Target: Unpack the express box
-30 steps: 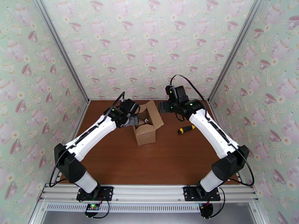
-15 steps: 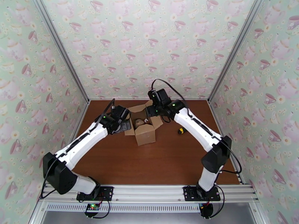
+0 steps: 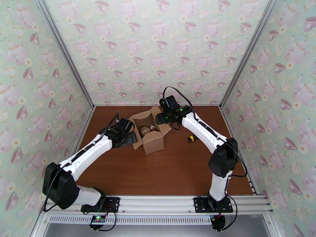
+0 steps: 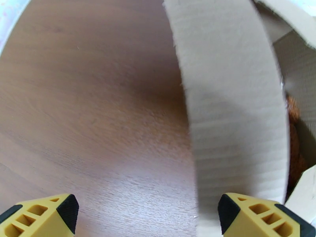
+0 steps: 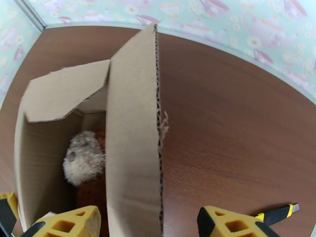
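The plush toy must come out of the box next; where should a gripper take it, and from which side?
Probably take the plush toy by its pale head, the highest part showing, coming straight down through the open top. The walls of the express box close it in, and the upright flap blocks a sideways approach.

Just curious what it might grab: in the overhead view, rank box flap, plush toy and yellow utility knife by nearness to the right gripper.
1. Express box flap, at the right gripper.
2. Plush toy, inside the box.
3. Yellow utility knife, on the table, rightward.
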